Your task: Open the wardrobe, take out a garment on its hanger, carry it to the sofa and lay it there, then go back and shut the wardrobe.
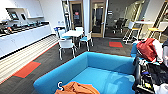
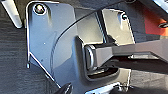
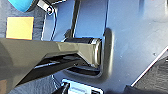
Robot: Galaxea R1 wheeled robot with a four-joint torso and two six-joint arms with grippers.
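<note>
Garment seemingly on sofa seat; table and chairs behind.

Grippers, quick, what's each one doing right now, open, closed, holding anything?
Left end effector: open, holding nothing.
Right end effector: open, holding nothing.

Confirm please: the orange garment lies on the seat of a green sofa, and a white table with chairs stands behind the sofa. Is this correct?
Not quite. The sofa is bright blue, not green, as the head view shows. The rest holds: the orange garment lies at the seat's near edge, and a white table with chairs stands beyond the sofa.
</note>
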